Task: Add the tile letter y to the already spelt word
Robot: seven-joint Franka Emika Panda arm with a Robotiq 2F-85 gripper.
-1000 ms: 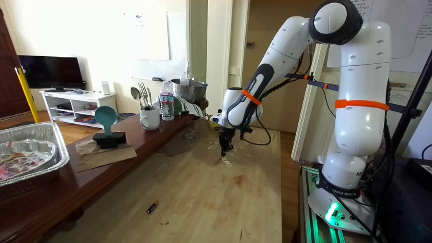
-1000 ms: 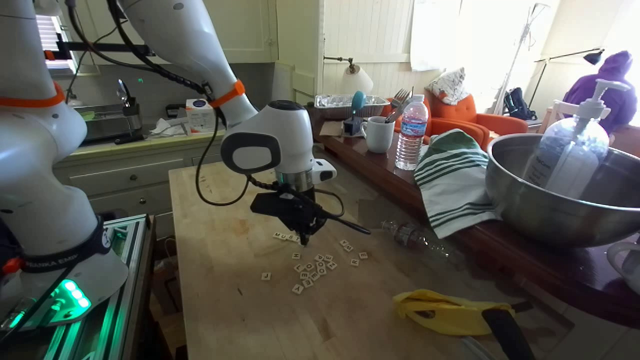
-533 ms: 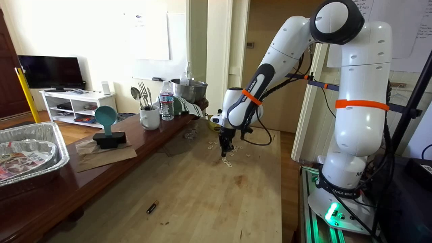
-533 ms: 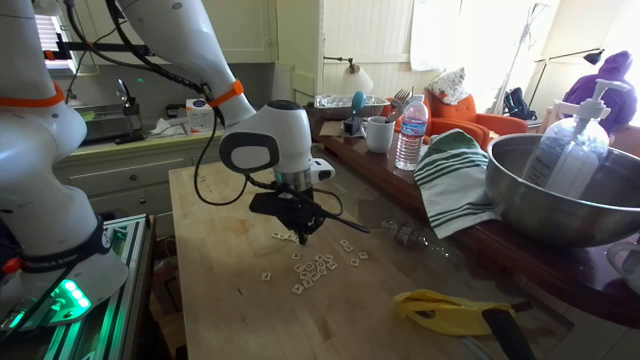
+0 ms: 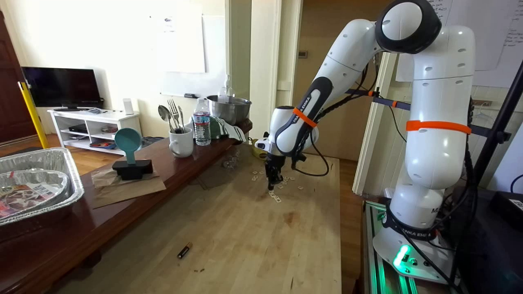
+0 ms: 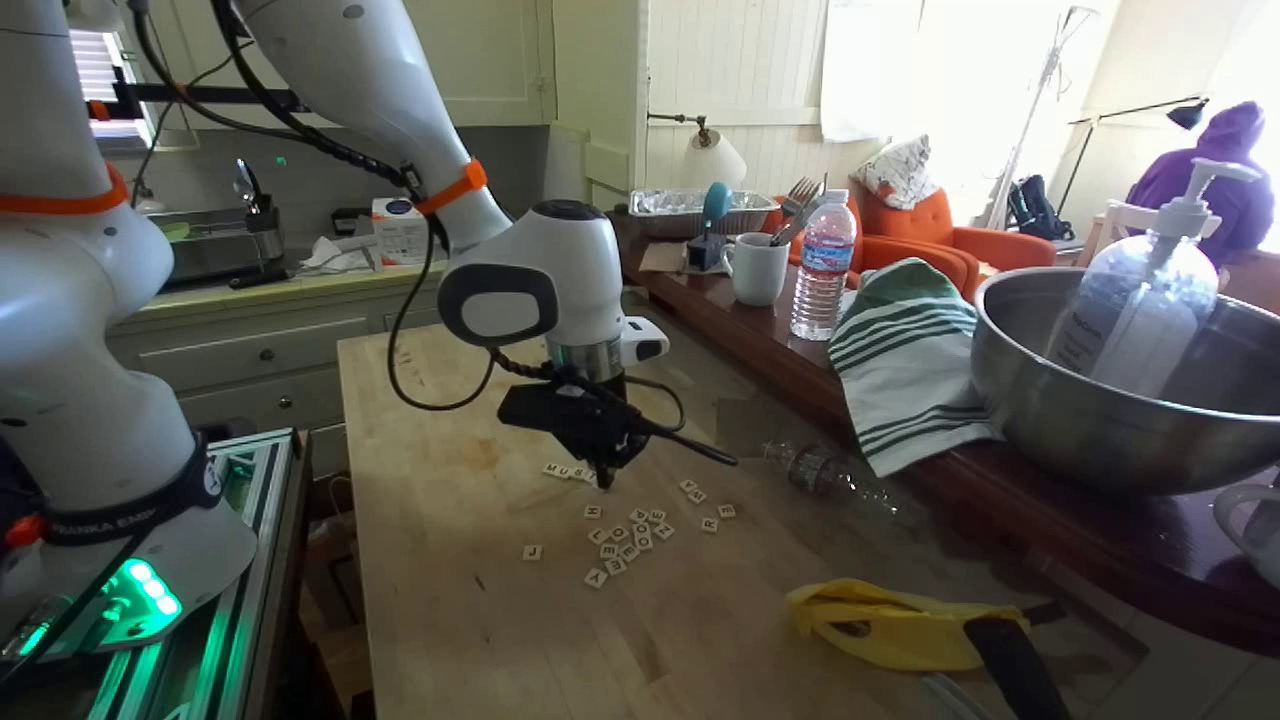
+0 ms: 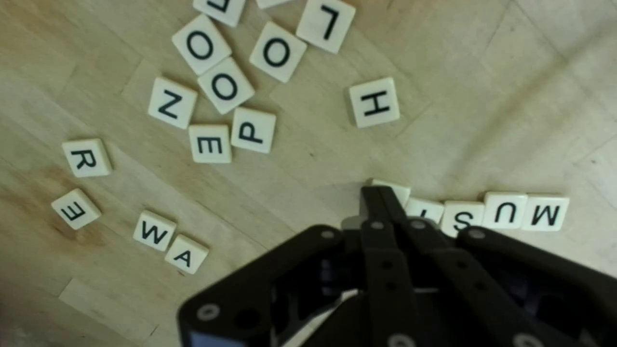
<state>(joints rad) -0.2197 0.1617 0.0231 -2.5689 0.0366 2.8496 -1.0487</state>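
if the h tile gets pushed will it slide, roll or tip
The H tile would likely slide rather than roll or tip, since it is square and lies flat on the table. It looks like a small, thin slab, so probably light and stiff. A short nudge should move it alone, as no other tile touches it.

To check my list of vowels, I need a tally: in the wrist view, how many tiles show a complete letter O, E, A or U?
O tiles: 3
E tiles: 2
A tile: 1
U tile: 1
Total: 7
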